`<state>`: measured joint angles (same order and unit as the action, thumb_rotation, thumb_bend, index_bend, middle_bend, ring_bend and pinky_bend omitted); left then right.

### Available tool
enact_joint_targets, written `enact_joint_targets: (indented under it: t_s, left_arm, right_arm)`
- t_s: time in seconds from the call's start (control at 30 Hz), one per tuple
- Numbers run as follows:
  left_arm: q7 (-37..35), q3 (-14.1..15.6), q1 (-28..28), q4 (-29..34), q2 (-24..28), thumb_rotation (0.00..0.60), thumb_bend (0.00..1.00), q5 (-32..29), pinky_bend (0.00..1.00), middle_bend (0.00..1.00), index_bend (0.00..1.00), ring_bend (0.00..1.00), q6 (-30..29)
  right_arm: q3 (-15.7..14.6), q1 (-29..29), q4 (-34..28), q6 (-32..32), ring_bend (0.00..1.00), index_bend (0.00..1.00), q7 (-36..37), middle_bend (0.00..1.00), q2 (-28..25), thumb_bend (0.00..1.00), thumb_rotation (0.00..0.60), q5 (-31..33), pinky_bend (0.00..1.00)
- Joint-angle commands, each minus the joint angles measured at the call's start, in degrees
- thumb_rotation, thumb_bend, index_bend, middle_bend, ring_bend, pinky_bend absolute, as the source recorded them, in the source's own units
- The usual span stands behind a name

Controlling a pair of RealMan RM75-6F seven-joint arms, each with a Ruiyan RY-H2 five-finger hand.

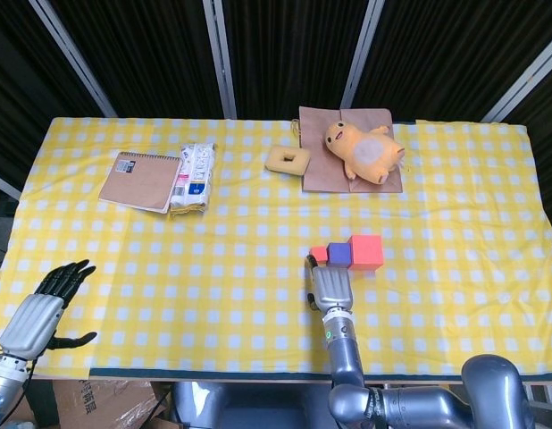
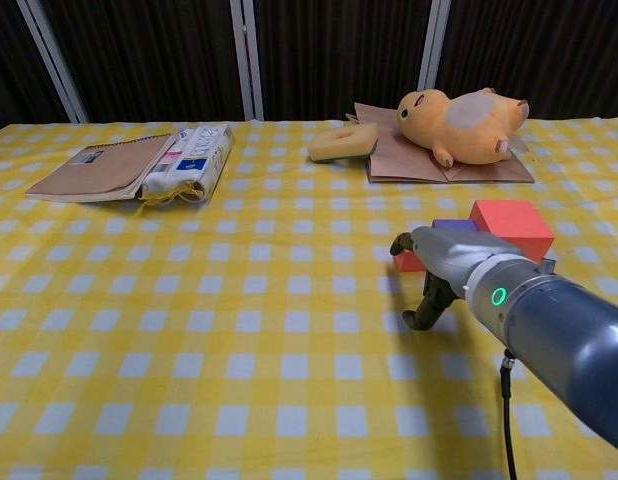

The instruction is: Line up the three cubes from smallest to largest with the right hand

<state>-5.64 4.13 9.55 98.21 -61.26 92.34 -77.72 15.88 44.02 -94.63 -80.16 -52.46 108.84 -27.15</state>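
Three cubes stand touching in a row. The small red cube (image 1: 319, 255) is on the left, the blue cube (image 1: 338, 255) in the middle and the large red cube (image 1: 366, 252) on the right. My right hand (image 1: 330, 288) hovers just on the near side of the small cube, palm down, with bent fingers and nothing in it. In the chest view this right hand (image 2: 449, 265) partly covers the small red cube (image 2: 409, 262). The blue cube (image 2: 452, 226) and the large red cube (image 2: 509, 222) show behind it. My left hand (image 1: 39, 315) hovers with spread fingers at the near left table edge.
A notebook (image 1: 139, 180) and a white packet (image 1: 193, 177) lie at the back left. A doughnut-shaped toy (image 1: 288, 160) and a yellow plush (image 1: 363, 152) on brown paper (image 1: 322, 174) lie at the back centre. The yellow checked cloth (image 1: 213, 268) covers the table.
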Motion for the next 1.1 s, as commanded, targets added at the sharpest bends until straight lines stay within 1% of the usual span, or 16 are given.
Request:
enact_joint_targets:
  t_s: [0.03,0.17,0.37,0.47,0.53,0.6,0.63,0.73,0.8,0.83,0.9,0.93,0.97,1.0,1.07,1.1]
  left_arm:
    - [-0.02,0.00,0.01,0.03,0.02,0.600,0.00,-0.02,0.00,0.00,0.00,0.00,0.03]
    - [-0.21,0.08,0.02,0.22,0.14,0.600,0.00,-0.06,0.00,0.00,0.00,0.00,0.17]
    - [-0.13,0.09,-0.04,0.28,0.14,0.600,0.00,0.08,0.00,0.00,0.00,0.00,0.00]
    - [-0.16,0.04,-0.09,0.25,0.12,0.600,0.00,0.06,0.00,0.00,0.00,0.00,-0.15]
    - [-0.21,0.00,-0.12,0.15,0.10,0.600,0.00,0.02,0.00,0.00,0.00,0.00,-0.22]
    - [-0.25,-0.03,-0.17,-0.02,0.10,0.600,0.00,-0.02,0.00,0.00,0.00,0.00,-0.31]
    - [-0.17,-0.07,-0.18,-0.12,0.10,0.600,0.00,0.00,0.00,0.00,0.00,0.00,-0.39]
    - [0.28,-0.33,-0.38,-0.60,-0.05,0.600,0.00,0.06,0.00,0.00,0.00,0.00,-1.10]
    - [0.37,-0.39,-0.56,-0.85,-0.17,0.600,0.00,0.11,0.00,0.00,0.00,0.00,-1.51]
    - [0.37,-0.41,-0.64,-0.94,-0.21,0.600,0.00,0.15,0.00,0.00,0.00,0.00,-1.68]
    - [0.42,-0.50,-0.80,-1.10,-0.32,0.600,0.00,0.26,0.00,0.00,0.00,0.00,-2.12]
    - [0.50,-0.62,-0.91,-1.24,-0.44,0.600,0.00,0.31,0.00,0.00,0.00,0.00,-2.48]
    - [0.59,-0.76,-1.01,-1.43,-0.57,0.600,0.00,0.36,0.00,0.00,0.00,0.00,-2.88]
    - [0.69,-0.97,-1.18,-1.65,-0.75,0.600,0.00,0.44,0.00,0.00,0.00,0.00,-3.49]
    - [1.01,-1.30,-1.53,-2.15,-1.11,0.600,0.00,0.69,0.00,0.00,0.00,0.00,-4.64]
    - [1.44,-1.45,-1.76,-2.55,-1.35,0.600,0.00,0.77,0.00,0.00,0.00,0.00,-5.26]
  right_arm:
    - [0.26,-0.21,0.03,-0.09,1.00,0.14,-0.06,0.98,-0.10,0.44,0.600,0.30,1.00]
    - [0.74,-0.62,-0.71,-0.08,1.00,0.14,0.23,0.98,-0.63,0.44,0.600,0.42,1.00]
    - [0.23,-1.06,-3.46,-0.23,1.00,0.14,0.79,0.98,-1.29,0.44,0.600,-1.20,1.00]
    - [-0.31,-1.22,-5.88,-0.43,1.00,0.14,1.19,0.98,-1.76,0.44,0.600,-2.94,1.00]
    - [-0.66,-1.28,-7.78,-0.98,1.00,0.12,1.27,0.98,-2.47,0.44,0.600,-4.64,1.00]
    - [-1.47,-1.66,-10.18,-2.18,0.96,0.07,1.51,0.92,-4.07,0.44,0.600,-7.79,0.98]
    - [-1.86,-1.95,-11.12,-2.58,0.93,0.06,1.75,0.89,-4.81,0.44,0.600,-8.95,0.96]
    - [-3.73,-3.85,-15.36,-4.62,0.70,0.01,3.54,0.67,-9.23,0.44,0.600,-14.59,0.78]
    - [-6.25,-6.25,-19.46,-5.50,0.48,0.00,6.41,0.50,-14.21,0.44,0.600,-19.65,0.59]
    - [-7.98,-7.76,-21.42,-5.75,0.40,0.00,8.39,0.44,-17.29,0.44,0.600,-22.58,0.53]
    - [-12.11,-11.10,-24.36,-6.46,0.18,0.00,12.74,0.26,-23.61,0.44,0.600,-28.77,0.34]
    - [-14.47,-12.83,-25.05,-7.07,0.12,0.00,14.96,0.20,-26.69,0.44,0.600,-32.36,0.29]
    - [-16.84,-14.43,-24.97,-7.77,0.06,0.00,16.86,0.11,-29.46,0.43,0.600,-35.99,0.22]
    - [-19.37,-16.33,-24.15,-9.15,0.02,0.00,18.67,0.05,-32.31,0.42,0.600,-39.81,0.16]
    - [-23.50,-19.58,-21.92,-11.46,0.00,0.00,22.04,0.00,-36.33,0.41,0.600,-45.36,0.12]
    - [-25.70,-21.59,-20.63,-12.72,0.00,0.00,24.18,0.00,-38.53,0.40,0.600,-47.42,0.11]
